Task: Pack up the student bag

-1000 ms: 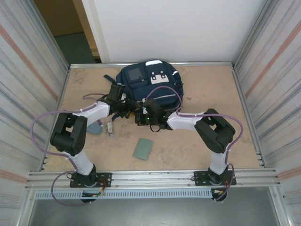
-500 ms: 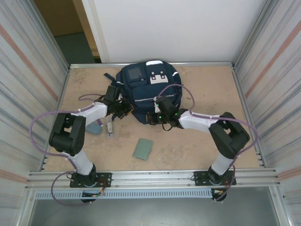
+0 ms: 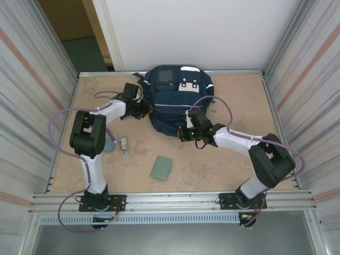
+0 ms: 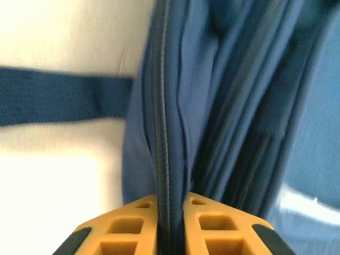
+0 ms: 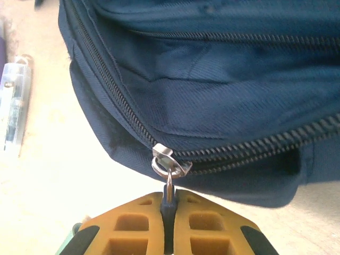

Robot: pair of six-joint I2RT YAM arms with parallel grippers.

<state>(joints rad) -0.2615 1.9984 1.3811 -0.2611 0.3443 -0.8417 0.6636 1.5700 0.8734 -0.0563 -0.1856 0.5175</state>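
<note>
**Bag's been dragged mostly to the right, both grippers hanging on**

Compared to a second ago, the student bag (image 3: 175, 98) has slid mostly to the right and a touch toward the back wall. Both arms went with it: the left one is stretched out a lot straighter, and the right one has swung its elbow out to the right.

From overhead, the bag lies at the far middle of the table with its top against the back edge. Its grey square panel and white buckle patch face up. The left gripper (image 3: 144, 110) is at the bag's left side and the right gripper (image 3: 183, 133) is at its near edge. Closer to the arm bases, well apart from the bag, there's a flat grey-green card (image 3: 161, 168) and a small clear plastic thing (image 3: 124, 144). A teal object (image 3: 110, 145) pokes out beside the left arm.

On the left wrist cam, which is kinda blurry, the left gripper (image 4: 171, 204) has its orange fingers (image 4: 127, 228) pinched on a zippered edge of the bag (image 4: 239, 106). The zip line runs straight up from between them. A dark blue strap (image 4: 53, 101) goes off to the left over the pale table.

On the right wrist cam, the right gripper (image 5: 169, 210) is pressed together on the zipper pull (image 5: 169, 185). The pull hangs from the metal slider (image 5: 170, 162) on the bag's (image 5: 239, 90) lower zip. The clear plastic thing (image 5: 13, 106) lies on the table off to the left.
</note>
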